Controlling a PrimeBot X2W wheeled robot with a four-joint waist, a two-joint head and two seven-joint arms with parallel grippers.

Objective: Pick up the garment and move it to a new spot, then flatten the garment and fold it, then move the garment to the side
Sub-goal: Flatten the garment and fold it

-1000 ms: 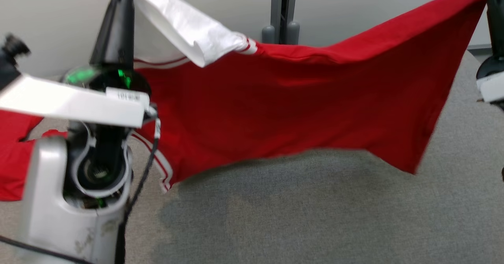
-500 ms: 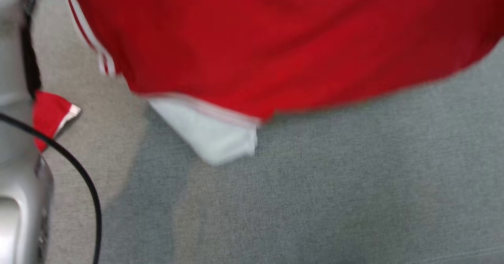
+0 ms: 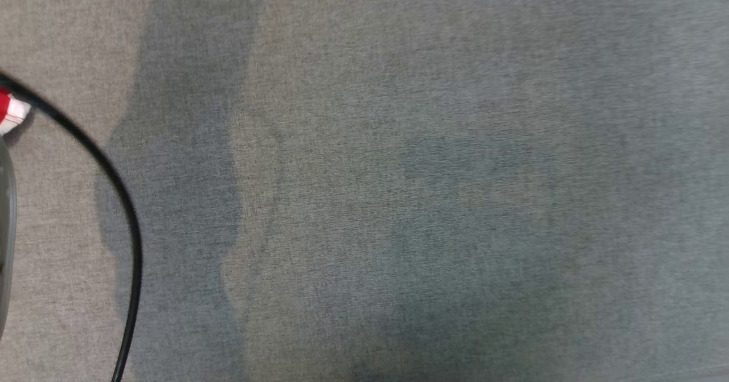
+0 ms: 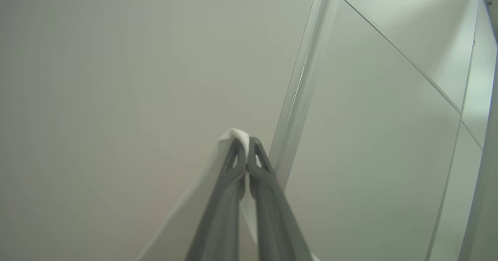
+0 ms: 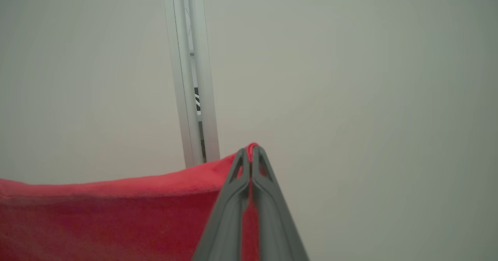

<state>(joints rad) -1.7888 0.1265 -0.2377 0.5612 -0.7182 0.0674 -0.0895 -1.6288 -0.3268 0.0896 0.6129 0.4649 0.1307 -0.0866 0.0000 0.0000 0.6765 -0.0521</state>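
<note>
Head view looks straight down at a grey woven surface (image 3: 455, 200). A thin black cable (image 3: 135, 228) curves down the left side, and a tiny scrap of the red-and-white fabric garment (image 3: 7, 111) pokes in at the left edge, right by the cable.

Left wrist view: the left gripper (image 4: 247, 146) has its two long dark fingers pinched together on a white bit of the garment, held up in the air against a pale wall panel (image 4: 116, 78).

Right wrist view: the right gripper (image 5: 251, 154) is clamped the same way on a red corner. The red cloth hangs off to that view's left, in front of a white upright post (image 5: 190, 78).
</note>
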